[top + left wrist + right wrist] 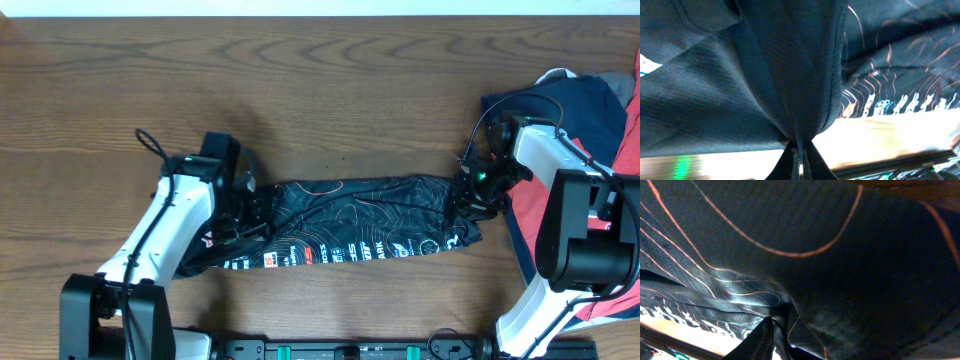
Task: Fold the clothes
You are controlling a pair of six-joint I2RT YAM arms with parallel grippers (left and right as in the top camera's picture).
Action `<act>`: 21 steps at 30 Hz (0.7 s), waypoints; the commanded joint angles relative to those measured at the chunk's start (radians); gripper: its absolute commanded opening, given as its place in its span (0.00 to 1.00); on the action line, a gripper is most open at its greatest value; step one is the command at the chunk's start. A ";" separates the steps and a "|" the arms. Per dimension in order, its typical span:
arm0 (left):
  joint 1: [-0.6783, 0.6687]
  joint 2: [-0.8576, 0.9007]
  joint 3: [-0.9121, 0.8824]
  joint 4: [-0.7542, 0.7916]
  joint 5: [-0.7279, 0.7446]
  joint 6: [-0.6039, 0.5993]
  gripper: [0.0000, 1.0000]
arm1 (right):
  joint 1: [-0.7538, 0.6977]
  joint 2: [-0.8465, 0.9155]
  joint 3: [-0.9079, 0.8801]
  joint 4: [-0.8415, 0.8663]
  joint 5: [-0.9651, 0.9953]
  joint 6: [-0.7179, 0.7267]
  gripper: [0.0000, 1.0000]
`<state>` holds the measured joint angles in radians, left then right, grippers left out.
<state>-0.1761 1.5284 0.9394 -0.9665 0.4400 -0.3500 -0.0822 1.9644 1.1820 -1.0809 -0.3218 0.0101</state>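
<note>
While you are looking down from overhead, the left gripper (243, 208) is pinching the left end of the jersey (350, 228), its jaws clamped together on a gathered fold. Your left wrist camera is filling with dark cloth that is funnelling down to a point between the fingers. The white left arm is covering the jersey's near-left corner, so that part is staying hidden from you.

The jersey is lying as a long, rumpled band across the middle of the table (300, 90), with its logo row running along the near edge.

At the band's right end, the right gripper (468, 200) is sitting part open around bunched fabric, which the right wrist view is showing drawn into the fingers. Just beyond it, the red-and-navy pile (590, 100) is sitting at the table's right edge. The right arm is overlapping that pile, and you cannot tell whether pile and jersey are touching.
</note>
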 commanded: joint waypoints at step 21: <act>0.023 -0.055 0.119 -0.083 -0.188 0.015 0.34 | -0.004 0.039 -0.024 0.027 0.003 -0.019 0.40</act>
<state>-0.1623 1.4864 1.0424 -1.0439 0.2882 -0.3401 -0.0822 1.9644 1.1820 -1.0805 -0.3370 0.0097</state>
